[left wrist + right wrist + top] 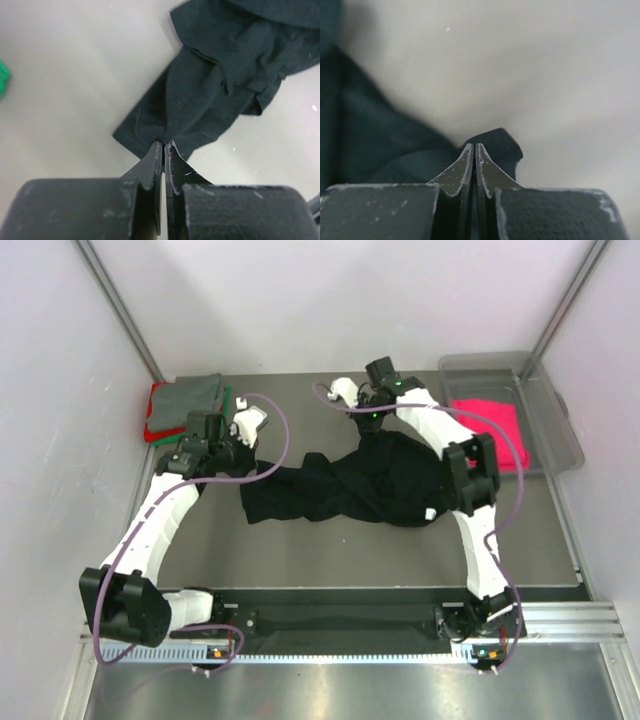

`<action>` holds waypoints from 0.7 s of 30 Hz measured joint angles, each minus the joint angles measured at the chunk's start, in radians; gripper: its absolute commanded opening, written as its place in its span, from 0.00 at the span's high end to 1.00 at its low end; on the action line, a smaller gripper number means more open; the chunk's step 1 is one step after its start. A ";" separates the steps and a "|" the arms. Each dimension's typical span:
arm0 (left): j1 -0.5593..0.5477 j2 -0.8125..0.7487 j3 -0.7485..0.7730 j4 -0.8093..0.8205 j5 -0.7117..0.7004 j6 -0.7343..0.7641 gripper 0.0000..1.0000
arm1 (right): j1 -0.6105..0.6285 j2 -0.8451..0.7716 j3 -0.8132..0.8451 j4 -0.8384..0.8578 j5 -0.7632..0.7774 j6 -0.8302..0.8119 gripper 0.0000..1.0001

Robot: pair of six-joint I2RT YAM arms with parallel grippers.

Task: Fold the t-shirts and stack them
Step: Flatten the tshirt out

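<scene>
At the tips of the left gripper (164,145), jaws pressed together on a corner of the black t-shirt (220,85), cloth pinched right at the fingertips and fanning out ahead of them and to their right in rumpled folds. Off to the left of those jaws, a blurred sliver of green t-shirt (2,80) at the frame edge. At the right gripper (475,146), jaws likewise closed, clamped on a dark fold of the same shirt (only a small flap poking out just past the tips), the rest of it lying behind and to the left of them. Between the two grippers, strung out crumpled across the grey table (350,560). Beyond the left jaws, stacked grey t-shirt (190,392) over red t-shirt (152,428). Out past the right jaws, pink t-shirt (488,420) inside a clear bin (565,445).
</scene>
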 measured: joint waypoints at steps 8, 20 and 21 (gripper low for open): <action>0.000 0.028 0.212 -0.015 -0.018 0.009 1.00 | -0.023 -0.463 -0.123 0.145 0.073 0.024 1.00; -0.002 0.035 0.568 -0.078 -0.077 0.027 1.00 | -0.167 -0.863 -0.268 0.305 0.209 0.131 1.00; -0.002 0.019 0.568 -0.078 -0.083 0.027 1.00 | -0.176 -0.883 -0.282 0.304 0.211 0.135 1.00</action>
